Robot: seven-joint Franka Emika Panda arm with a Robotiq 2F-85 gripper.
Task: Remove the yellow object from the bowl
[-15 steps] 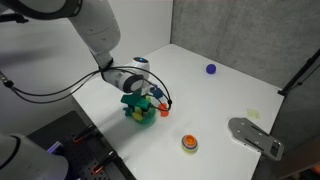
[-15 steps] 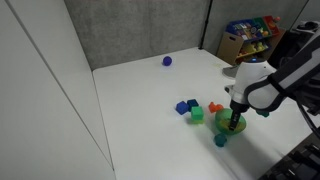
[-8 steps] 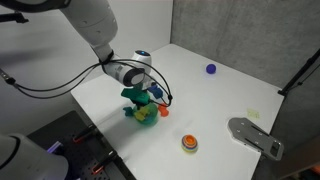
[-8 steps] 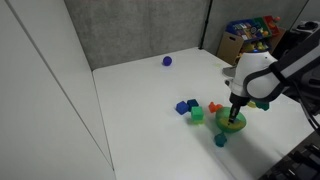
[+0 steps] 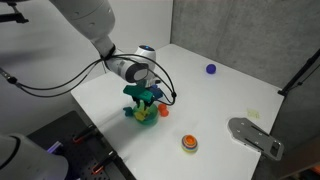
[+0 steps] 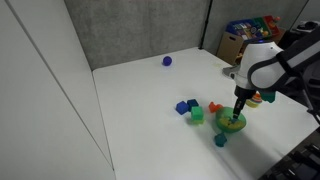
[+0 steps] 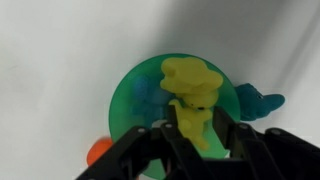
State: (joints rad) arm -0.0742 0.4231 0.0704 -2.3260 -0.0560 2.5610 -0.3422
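Observation:
The green bowl (image 7: 135, 95) stands on the white table near its edge and shows in both exterior views (image 5: 143, 113) (image 6: 231, 123). In the wrist view my gripper (image 7: 200, 130) is partly open above the yellow object (image 7: 192, 92), a small lumpy toy figure. Its lower part shows between the two black fingers (image 7: 236, 135) and its upper part shows against the bowl's inside. In both exterior views the gripper (image 5: 148, 98) (image 6: 238, 110) points down just above the bowl. The yellow object can be seen there too.
A teal piece (image 7: 258, 103) and a red-orange piece (image 7: 97, 152) lie beside the bowl. Blue (image 6: 183, 106) and green (image 6: 197, 115) blocks lie nearby. An orange-topped stack of rings (image 5: 189, 143), a purple ball (image 5: 211, 69) and a grey metal plate (image 5: 255, 137) lie farther off.
The gripper has risen from down in the bowl to just above it, and the wrist has lifted with it. The bowl has stayed in place.

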